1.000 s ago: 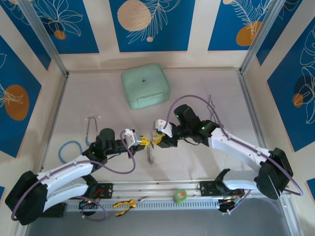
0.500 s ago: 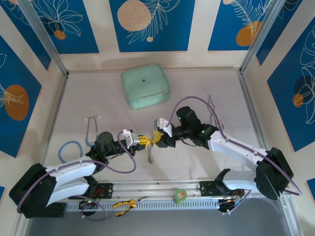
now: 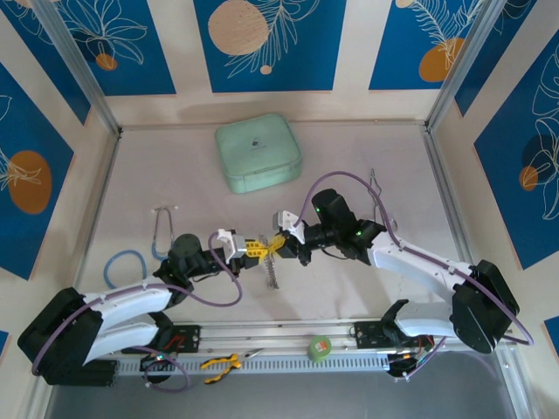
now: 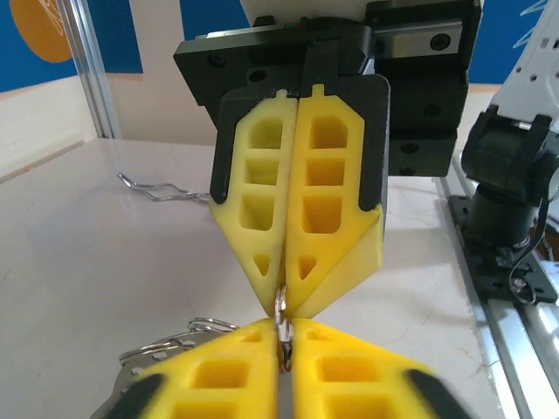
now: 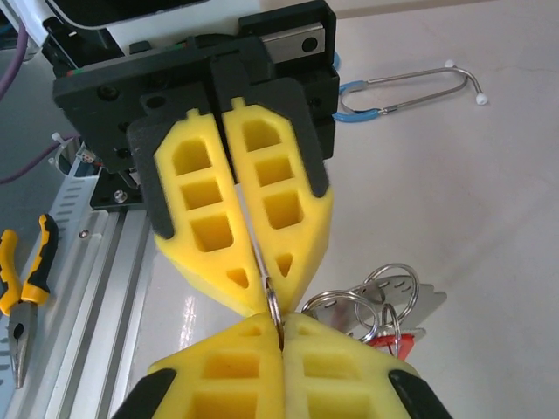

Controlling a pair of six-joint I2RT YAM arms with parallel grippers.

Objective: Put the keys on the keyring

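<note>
Left hand (image 4: 282, 332) and right hand (image 5: 279, 330) both clenched on one keyring (image 5: 273, 305); right-wrist view adds the bunched keys (image 5: 409, 305) at its 4 o'clock.

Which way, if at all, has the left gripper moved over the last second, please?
Yes, slightly: the left gripper edged right, away from the stethoscope, toward the right gripper.

Looks like a robotics lab bench, not a home: two arms (image 3: 122, 305) are bolted to a slotted metal rail (image 3: 262, 336) on the near side of the left claw (image 3: 262, 250). Pliers (image 3: 220, 365) and green tape (image 3: 320, 348) lie by that rail. Metal posts (image 3: 79, 72) and blue printed panels (image 3: 262, 44) stand far behind the claw, perhaps just a backdrop.
</note>
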